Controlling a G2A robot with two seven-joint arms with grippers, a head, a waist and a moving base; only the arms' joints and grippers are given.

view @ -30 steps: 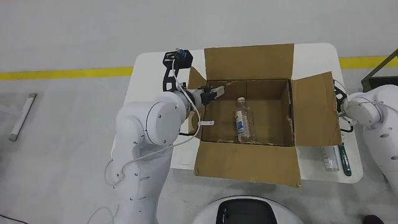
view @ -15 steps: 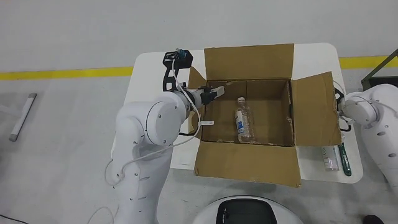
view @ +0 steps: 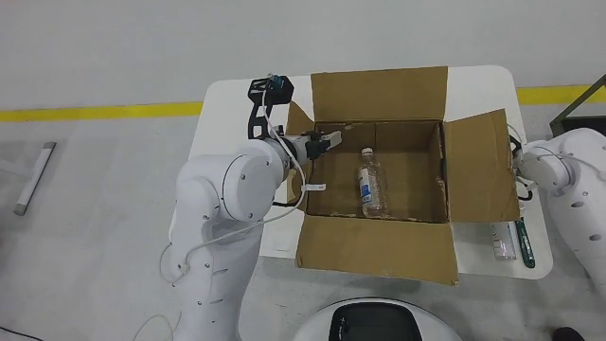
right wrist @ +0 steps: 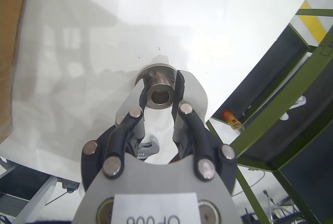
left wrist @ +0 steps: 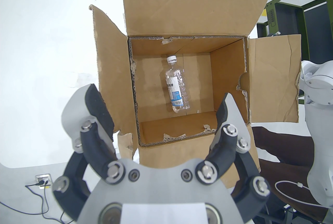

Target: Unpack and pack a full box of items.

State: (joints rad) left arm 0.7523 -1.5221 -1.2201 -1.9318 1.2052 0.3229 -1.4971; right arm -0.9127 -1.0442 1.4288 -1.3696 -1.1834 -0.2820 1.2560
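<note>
Inside the open brown cardboard box (view: 379,251) lies a clear plastic water bottle (view: 371,182), cap toward the far wall: light, slick, easily dented, I'd say, best taken across its labelled middle. At the box's left edge the left gripper (left wrist: 159,95) hangs spread wide, holding nothing; the right gripper (right wrist: 160,91), right of the box, clamps a metal flanged bushing (right wrist: 156,73).

Open cardboard box (view: 379,246), flaps spread — 1 clear plastic bottle (view: 371,182) lying flat on its floor
</note>
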